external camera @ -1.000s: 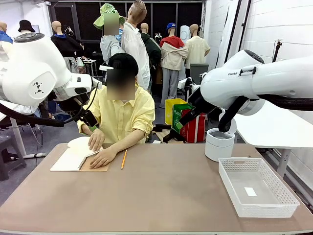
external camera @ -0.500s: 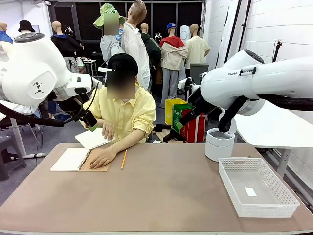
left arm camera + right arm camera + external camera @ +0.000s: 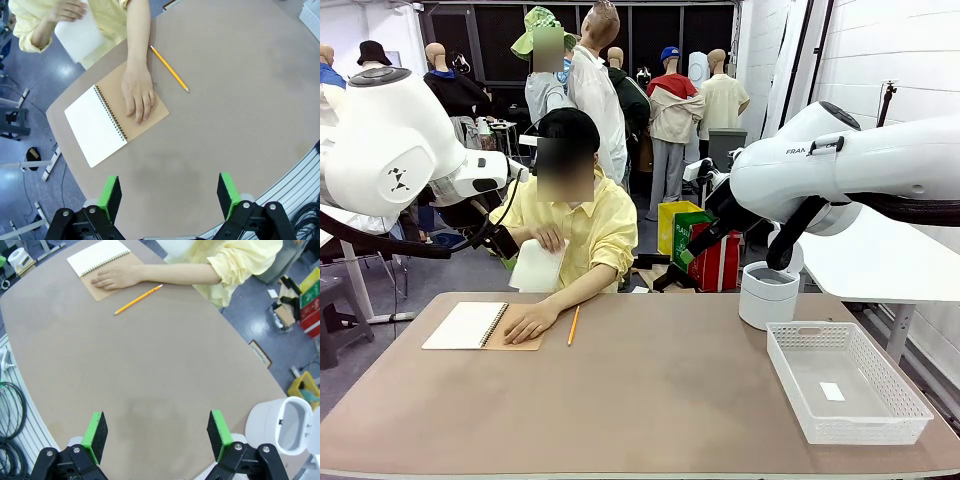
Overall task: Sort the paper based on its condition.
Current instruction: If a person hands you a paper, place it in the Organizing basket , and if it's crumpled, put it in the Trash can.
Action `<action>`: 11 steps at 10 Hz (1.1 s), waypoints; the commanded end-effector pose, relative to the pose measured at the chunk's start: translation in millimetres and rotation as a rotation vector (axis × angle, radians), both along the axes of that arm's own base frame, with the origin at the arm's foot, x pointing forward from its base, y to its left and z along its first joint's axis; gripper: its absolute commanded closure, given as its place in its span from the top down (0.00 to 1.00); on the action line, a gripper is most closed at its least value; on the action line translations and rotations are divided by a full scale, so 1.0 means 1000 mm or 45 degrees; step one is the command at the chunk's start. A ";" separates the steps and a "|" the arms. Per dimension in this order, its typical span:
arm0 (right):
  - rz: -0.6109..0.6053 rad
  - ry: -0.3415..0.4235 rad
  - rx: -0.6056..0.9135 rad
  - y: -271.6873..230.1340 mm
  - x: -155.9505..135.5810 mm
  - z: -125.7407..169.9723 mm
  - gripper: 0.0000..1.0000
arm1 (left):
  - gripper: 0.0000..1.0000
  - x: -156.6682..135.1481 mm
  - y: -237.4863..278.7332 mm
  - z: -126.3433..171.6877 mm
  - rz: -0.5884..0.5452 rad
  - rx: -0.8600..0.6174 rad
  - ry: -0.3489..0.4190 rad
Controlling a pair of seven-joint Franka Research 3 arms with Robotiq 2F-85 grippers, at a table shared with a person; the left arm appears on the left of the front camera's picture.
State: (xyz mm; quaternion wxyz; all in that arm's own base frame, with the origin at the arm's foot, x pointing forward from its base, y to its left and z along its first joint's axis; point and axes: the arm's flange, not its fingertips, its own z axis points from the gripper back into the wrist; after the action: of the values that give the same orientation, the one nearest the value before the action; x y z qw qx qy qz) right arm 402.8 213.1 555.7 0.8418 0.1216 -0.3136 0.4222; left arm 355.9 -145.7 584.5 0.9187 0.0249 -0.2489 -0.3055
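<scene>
light: bright, even | shadows: soft, faint | focus: sharp | wrist views: wide-angle edge distortion

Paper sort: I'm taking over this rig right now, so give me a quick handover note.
Left gripper: open, holding nothing, above the table.
Right gripper: open, holding nothing.
Paper: one sheet, held up off the table in the person's hand; the other hand rests on the notebook.
Done: no sheet placed yet.
To do: receive each sheet, sort by condition.

Partial black "FRA" lettering on the white right arm (image 3: 860,165)
</scene>
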 end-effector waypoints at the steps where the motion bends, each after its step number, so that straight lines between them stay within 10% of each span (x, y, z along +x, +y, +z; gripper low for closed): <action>1: 0.004 0.012 -0.002 0.001 0.002 0.001 1.00 | 1.00 0.000 0.001 0.001 0.002 -0.005 -0.005; 11: 0.004 0.012 -0.002 0.001 0.002 0.001 1.00 | 1.00 0.000 0.001 0.001 0.002 -0.005 -0.005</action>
State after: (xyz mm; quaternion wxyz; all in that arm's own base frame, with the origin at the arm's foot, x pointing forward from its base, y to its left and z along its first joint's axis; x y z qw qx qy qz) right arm 402.8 213.1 555.7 0.8418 0.1216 -0.3136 0.4221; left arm 355.9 -145.7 584.5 0.9187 0.0249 -0.2489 -0.3055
